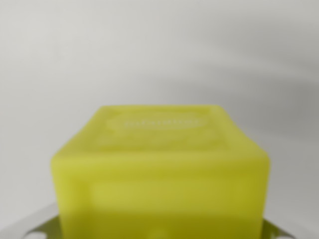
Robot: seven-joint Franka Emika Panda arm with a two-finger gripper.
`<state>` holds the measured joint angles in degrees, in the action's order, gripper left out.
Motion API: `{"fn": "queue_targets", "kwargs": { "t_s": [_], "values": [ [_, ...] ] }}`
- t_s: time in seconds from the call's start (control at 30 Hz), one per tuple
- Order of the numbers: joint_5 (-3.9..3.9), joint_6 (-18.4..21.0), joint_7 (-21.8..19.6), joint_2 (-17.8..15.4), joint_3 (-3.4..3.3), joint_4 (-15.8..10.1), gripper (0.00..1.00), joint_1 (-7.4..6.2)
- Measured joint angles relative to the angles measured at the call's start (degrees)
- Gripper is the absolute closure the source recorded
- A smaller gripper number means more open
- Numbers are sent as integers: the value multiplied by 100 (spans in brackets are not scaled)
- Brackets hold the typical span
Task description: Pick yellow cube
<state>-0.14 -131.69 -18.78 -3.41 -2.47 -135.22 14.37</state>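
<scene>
A yellow cube (160, 174) fills the lower middle of the wrist view, very close to the camera and out of focus, so its edges look soft. Its top face slopes away from the lens and narrows toward the back, and it carries a faint raised or embossed oval mark with lettering too blurred to read. The front face is broad and flat, with a dim rectangular outline pressed into it, and it runs out of the picture at the bottom. At the lower corners, on each side of the cube, a pale grey metal part (30, 226) shows; it has a rounded edge and at least one small hole on the wrist view's left, and a thinner strip of the same part shows on the wrist view's right. The cube stands in front of it or against it, though the blur hides whether the two touch. Behind everything lies a plain whitish-grey surface (159, 50) with soft shadow bands crossing the upper right; whether that is a counter or a wall cannot be told. The fingers themselves are not clearly visible here, so I cannot tell how far apart they stand or whether they have hold of the cube.
</scene>
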Motion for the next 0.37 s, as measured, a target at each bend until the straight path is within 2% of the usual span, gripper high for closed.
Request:
{"fn": "queue_targets", "kwargs": {
  "t_s": [0.37],
  "values": [
    [-5, 166, -4, -99, 0, 69, 100, 0]
  ]
}}
